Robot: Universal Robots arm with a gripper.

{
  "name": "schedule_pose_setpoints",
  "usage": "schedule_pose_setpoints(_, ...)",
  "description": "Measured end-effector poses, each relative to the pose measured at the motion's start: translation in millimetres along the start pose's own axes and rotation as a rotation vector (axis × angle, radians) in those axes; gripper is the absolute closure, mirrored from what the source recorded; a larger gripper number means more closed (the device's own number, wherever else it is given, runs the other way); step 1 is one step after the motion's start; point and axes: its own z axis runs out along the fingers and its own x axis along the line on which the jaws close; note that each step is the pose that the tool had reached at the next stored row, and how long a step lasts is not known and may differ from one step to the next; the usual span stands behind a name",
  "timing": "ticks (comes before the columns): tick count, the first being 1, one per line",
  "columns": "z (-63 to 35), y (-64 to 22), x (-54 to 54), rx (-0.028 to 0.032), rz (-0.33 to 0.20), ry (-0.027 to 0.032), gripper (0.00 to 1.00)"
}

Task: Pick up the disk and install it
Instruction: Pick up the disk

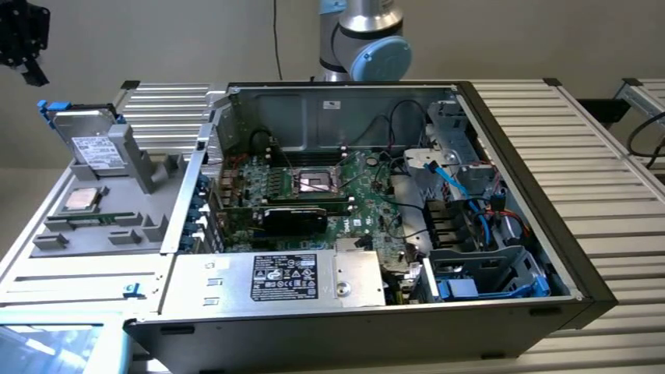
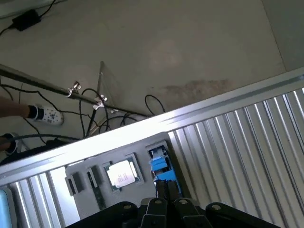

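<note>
The fingers (image 2: 163, 191) are pressed together and hold nothing, hanging above the disk (image 1: 92, 142). The disk stands on edge in a grey holder (image 1: 104, 214) on the bench (image 1: 608, 164), at the exterior view's left of the open case (image 1: 311, 117).

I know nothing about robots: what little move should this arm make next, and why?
Probably open the end effector. Its fingers are shut and empty, high above the disk, which stands untouched in the grey holder beside the computer case; shut fingers cannot take it.
</note>
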Motion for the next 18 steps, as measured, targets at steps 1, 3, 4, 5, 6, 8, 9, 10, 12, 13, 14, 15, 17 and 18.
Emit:
schedule_pose_setpoints(1, 0.0, 0.0, 0.0, 0.0003, -0.018, 0.0011, 0.88)
schedule_pose_setpoints(3, 0.0, 0.0, 0.0, 0.0008, -0.055, 0.0033, 0.88)
schedule_pose_setpoints(4, 0.0, 0.0, 0.0, 0.0011, -0.073, 0.0044, 0.88)
schedule_pose_setpoints(5, 0.0, 0.0, 0.0, 0.0014, -0.091, 0.0054, 0.88)
schedule_pose_setpoints(6, 0.0, 0.0, 0.0, 0.0017, -0.109, 0.0065, 0.88)
schedule_pose_setpoints(8, 0.0, 0.0, 0.0, 0.0022, -0.145, 0.0087, 0.88)
schedule_pose_setpoints(9, 0.0, 0.0, 0.0, 0.0025, -0.163, 0.0098, 0.88)
schedule_pose_setpoints(10, 0.0, 0.0, 0.0, 0.0028, -0.181, 0.0109, 0.88)
schedule_pose_setpoints(12, 0.0, 0.0, 0.0, 0.0035, -0.218, 0.0131, 0.88)
schedule_pose_setpoints(13, 0.0, 0.0, 0.0, 0.0038, -0.235, 0.0141, 0.88)
schedule_pose_setpoints(14, 0.0, 0.0, 0.0, 0.0044, -0.254, 0.0152, 0.88)
schedule_pose_setpoints(15, 0.1, 0.0, 0.0, 0.0052, -0.272, 0.0162, 0.88)
schedule_pose_setpoints(17, 0.1, 0.0, 0.0, 0.0074, -0.308, 0.0180, 0.88)
schedule_pose_setpoints(18, 0.0, 0.0, 0.0, 0.0085, -0.322, 0.0188, 0.88)
